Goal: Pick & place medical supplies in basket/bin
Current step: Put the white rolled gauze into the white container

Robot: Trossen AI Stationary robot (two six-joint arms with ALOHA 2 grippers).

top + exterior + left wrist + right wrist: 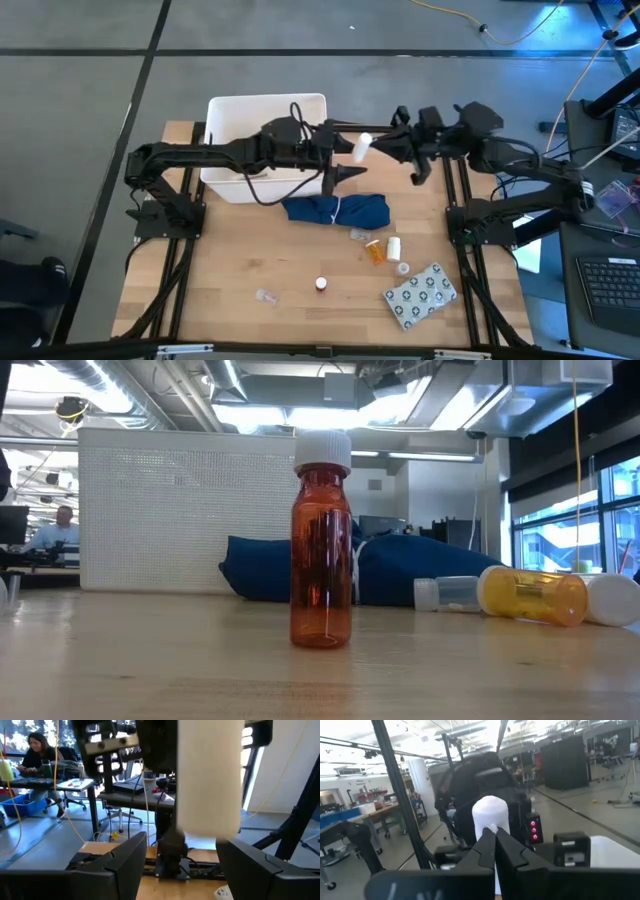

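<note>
Right pincer (495, 837) closed on a white gauze roll (362, 147), held in the air just beside the right edge of the white tub (225, 110), above the far part of the desk (250, 260). Roll's long axis runs near-far in the high view, slightly tilted; in the right wrist view it stands up past the fingertips.

Left pincer (340, 160) faces it, fingers (125, 857) spread either side of the roll, not touching it.

Dark blue cloth (335, 210) lies just in front of the tub. Orange pill bottle (374, 250) on its side near the cloth, a white vial (394, 246) beside it. Grey dotted blister pack (420, 296) flat near the front right. Small amber bottle (321, 540) upright, white cap up. Clear vial (266, 296) front left
</note>
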